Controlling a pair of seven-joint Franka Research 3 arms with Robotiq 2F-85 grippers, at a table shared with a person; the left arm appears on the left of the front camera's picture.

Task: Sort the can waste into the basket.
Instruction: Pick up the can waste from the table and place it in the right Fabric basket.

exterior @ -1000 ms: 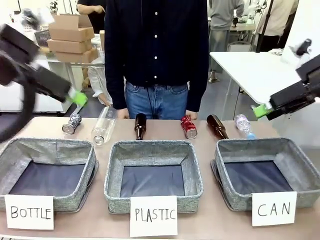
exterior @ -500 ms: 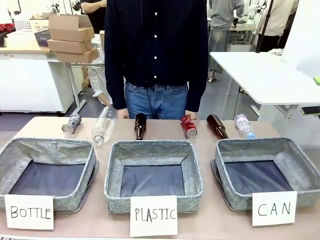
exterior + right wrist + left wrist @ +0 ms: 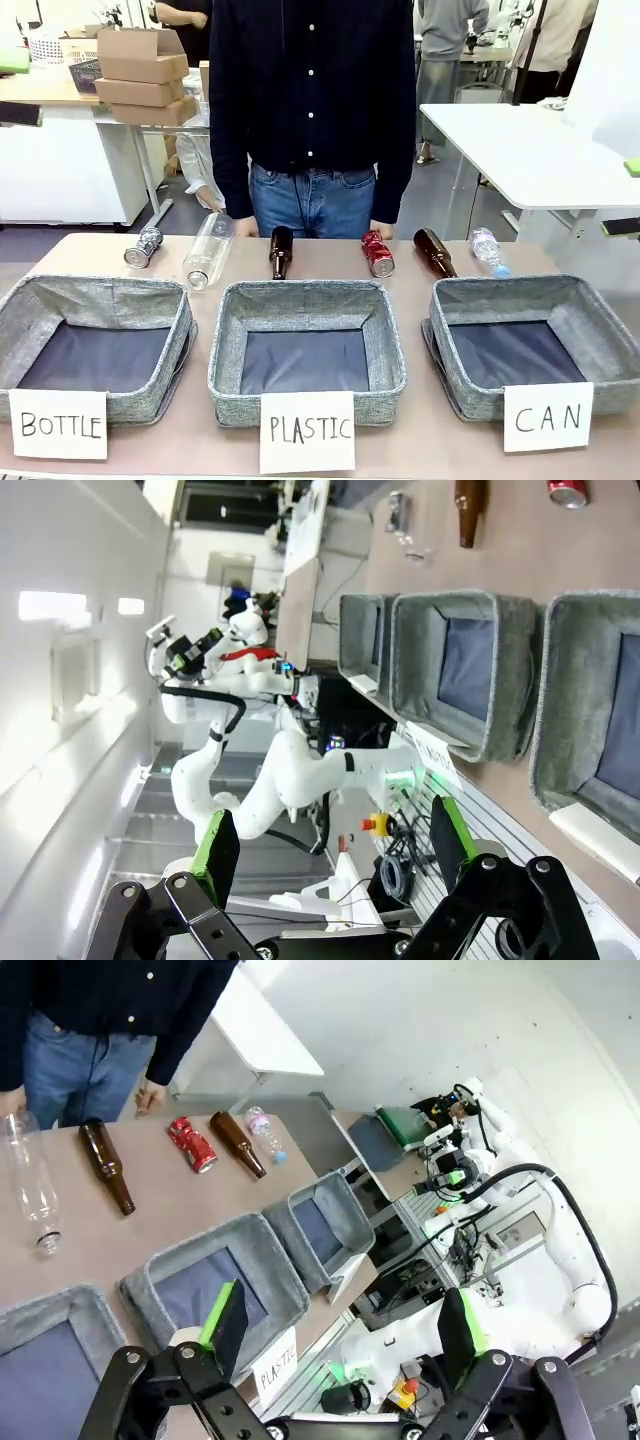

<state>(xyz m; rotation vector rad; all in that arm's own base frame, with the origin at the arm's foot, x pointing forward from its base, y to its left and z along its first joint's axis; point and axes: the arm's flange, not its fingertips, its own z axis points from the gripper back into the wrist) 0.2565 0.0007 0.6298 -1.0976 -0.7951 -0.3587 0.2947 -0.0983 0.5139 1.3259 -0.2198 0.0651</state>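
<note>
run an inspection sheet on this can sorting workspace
surface: tan table, three grey baskets in a row along the near side.
job's things: red can and silvery can lie on their sides at the far edge; CAN basket, rightmost, holds no cans.
clutter: two brown glass bottles and two clear plastic bottles lie in the cans' row; BOTTLE basket, PLASTIC basket.
grippers: left gripper open, holding nothing, high above the table; right gripper the same.
cables: black cable along the right arm, off the table.
surroundings: person standing at the far edge; cardboard boxes; white table.
</note>
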